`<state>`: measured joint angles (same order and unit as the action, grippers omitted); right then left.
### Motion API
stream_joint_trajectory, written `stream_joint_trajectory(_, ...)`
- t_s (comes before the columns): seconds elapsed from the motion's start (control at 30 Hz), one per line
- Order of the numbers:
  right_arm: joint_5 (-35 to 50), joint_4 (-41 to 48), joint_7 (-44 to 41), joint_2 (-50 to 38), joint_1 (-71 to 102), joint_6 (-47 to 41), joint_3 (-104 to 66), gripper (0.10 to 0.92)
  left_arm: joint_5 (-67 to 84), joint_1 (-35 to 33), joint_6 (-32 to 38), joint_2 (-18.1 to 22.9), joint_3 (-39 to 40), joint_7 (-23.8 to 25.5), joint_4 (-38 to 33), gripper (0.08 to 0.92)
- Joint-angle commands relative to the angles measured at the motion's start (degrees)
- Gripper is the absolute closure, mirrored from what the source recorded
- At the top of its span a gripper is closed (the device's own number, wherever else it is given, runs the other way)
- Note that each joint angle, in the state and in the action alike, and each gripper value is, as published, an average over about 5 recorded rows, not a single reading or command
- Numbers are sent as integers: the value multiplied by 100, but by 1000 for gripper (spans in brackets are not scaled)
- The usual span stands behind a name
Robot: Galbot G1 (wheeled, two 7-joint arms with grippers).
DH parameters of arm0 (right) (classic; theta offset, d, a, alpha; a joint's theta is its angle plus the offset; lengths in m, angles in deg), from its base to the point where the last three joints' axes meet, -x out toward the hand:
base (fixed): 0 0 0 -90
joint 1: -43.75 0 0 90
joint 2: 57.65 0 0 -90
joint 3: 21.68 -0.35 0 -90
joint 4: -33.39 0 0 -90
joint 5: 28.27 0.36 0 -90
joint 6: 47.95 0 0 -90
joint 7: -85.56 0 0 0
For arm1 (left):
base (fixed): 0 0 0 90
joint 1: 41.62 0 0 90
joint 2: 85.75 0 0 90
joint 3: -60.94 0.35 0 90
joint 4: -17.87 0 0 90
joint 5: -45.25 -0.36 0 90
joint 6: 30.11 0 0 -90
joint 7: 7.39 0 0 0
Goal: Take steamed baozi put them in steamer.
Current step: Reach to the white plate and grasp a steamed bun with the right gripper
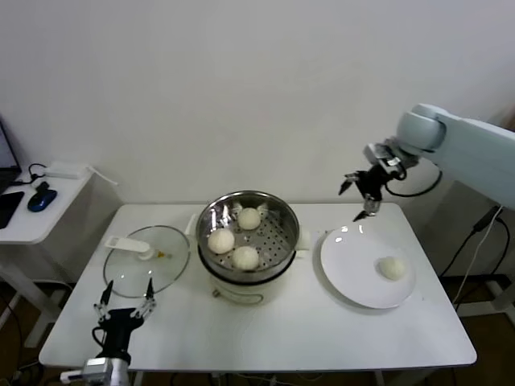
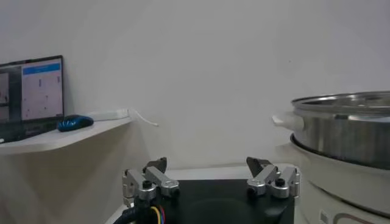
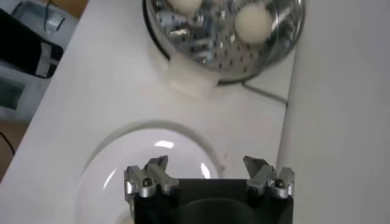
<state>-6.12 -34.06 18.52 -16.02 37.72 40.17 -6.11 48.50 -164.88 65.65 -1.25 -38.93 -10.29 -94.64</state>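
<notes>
The steel steamer (image 1: 273, 211) stands mid-table on its cream base, with three steamed baozi (image 1: 233, 240) on its perforated tray. A single baozi (image 1: 392, 268) lies on the white plate (image 1: 354, 273) at the right. My right gripper (image 1: 360, 197) hangs open and empty in the air over the plate's far edge, above and behind that baozi. Its wrist view looks down on the plate (image 3: 122, 176) and the steamer (image 3: 286, 36). My left gripper (image 1: 125, 301) rests open and empty near the table's front left corner.
A round glass lid (image 1: 173, 261) with a white handle lies left of the steamer. A small side table (image 1: 32, 217) with a blue mouse stands off the table's left end. The wall runs close behind the table.
</notes>
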Motion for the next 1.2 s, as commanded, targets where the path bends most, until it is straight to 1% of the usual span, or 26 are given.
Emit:
stream_joint_trajectory(0.03,-1259,284,66,-1022,1847,-271,-1299,203,-16,-67,15,5,-17,3,-60,177)
stream_joint_trajectory(0.23,-1946,693,70,-769,2629,-30,-1853,203,-17,-113,22,14,-40,3,-95,177)
stream_joint_trajectory(0.53,-2868,909,71,-444,3339,219,-2355,203,-24,-130,-1,14,-61,5,-118,177)
stream_joint_trajectory(1.2,-3406,1748,200,196,3648,394,-3082,203,-32,-58,-18,8,-64,2,-2,177)
